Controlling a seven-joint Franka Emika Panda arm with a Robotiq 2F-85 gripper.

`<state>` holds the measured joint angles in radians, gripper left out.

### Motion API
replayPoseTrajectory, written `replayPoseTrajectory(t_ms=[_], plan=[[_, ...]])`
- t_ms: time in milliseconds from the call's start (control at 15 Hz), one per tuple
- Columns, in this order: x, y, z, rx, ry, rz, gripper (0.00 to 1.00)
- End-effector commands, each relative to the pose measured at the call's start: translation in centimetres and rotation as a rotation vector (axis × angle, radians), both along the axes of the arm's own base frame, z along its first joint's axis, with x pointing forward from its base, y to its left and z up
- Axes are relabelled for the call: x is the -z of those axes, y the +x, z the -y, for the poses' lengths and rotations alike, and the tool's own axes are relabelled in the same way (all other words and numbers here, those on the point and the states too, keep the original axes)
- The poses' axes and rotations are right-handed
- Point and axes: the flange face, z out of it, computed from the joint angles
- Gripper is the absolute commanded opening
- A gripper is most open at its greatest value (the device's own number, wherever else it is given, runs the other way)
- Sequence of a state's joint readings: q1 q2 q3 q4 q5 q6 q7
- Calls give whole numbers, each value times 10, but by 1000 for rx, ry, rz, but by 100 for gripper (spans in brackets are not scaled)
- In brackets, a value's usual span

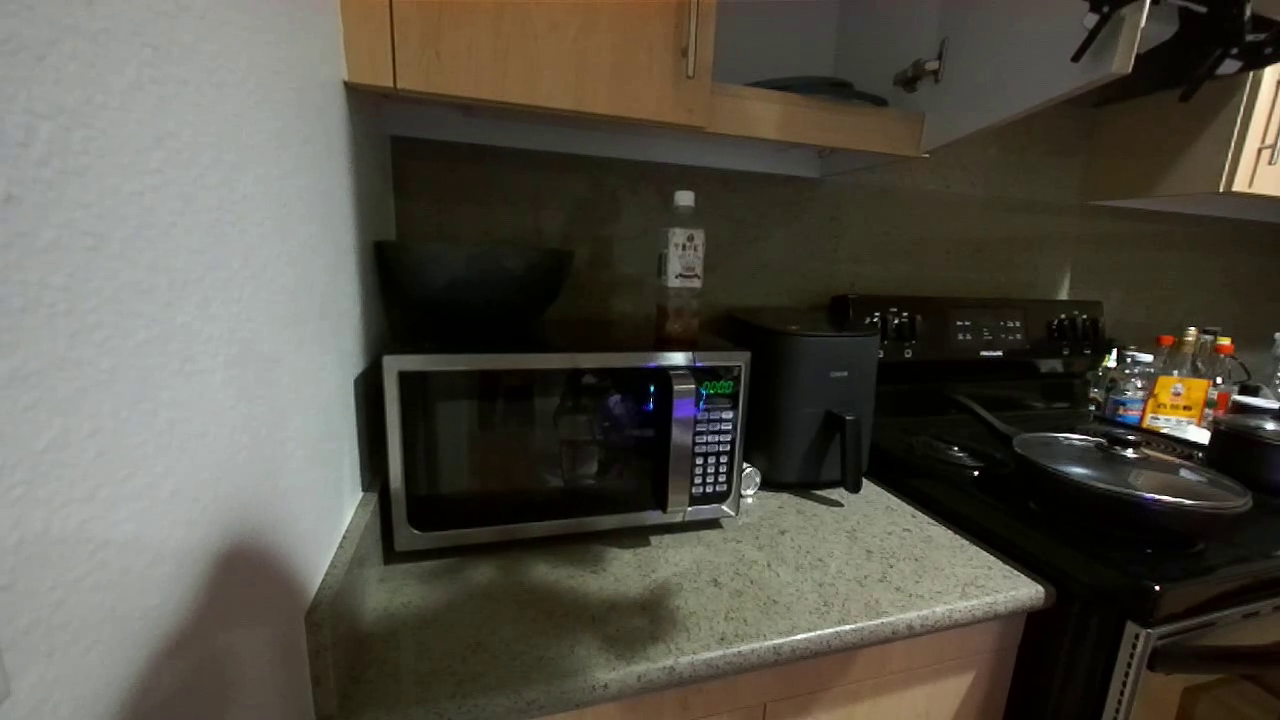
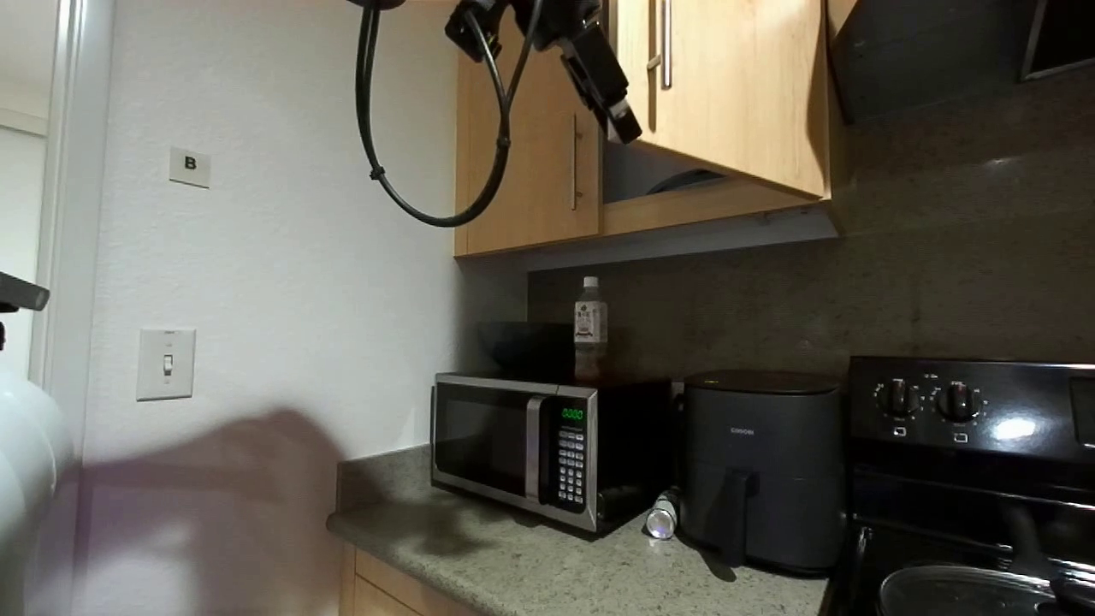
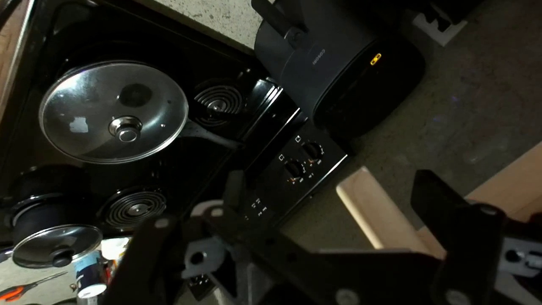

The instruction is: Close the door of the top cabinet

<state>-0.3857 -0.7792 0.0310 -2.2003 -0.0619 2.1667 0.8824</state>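
The top cabinet [image 1: 815,112] is light-tan wood with a pale grey interior. Its narrower door [image 1: 1010,60] stands swung outward, with the grey inner face and a hinge showing. In an exterior view the door's wood front [image 2: 744,85] and silver bar handle [image 2: 665,43] show. My gripper [image 3: 330,178] is open, its fingers apart on either side of a wood panel [image 3: 381,207], which looks like the door. I cannot tell whether a finger touches it. The gripper also shows by the door's free edge in an exterior view [image 2: 618,115].
The wider neighbouring door [image 1: 550,60] is shut. Below stand a microwave [image 1: 540,450] with a bottle [image 1: 684,260] and dark bowl on top, and an air fryer [image 1: 810,400]. A stove with a lidded pan [image 1: 1130,465] is beside the counter. A hanging cable [image 2: 428,218] loops under the arm.
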Motion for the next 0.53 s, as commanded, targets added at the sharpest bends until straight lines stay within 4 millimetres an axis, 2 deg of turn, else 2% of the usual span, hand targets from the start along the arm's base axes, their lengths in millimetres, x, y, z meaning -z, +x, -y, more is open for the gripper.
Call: replayPoseTrajectory(t_ms=[0, 133, 400, 467], plan=[[-1, 1, 3, 0, 0, 1, 100], [0, 2, 5, 1, 3, -2, 100], [6, 10, -7, -183, -33, -86, 100], [7, 11, -12, -233, -36, -99, 75]])
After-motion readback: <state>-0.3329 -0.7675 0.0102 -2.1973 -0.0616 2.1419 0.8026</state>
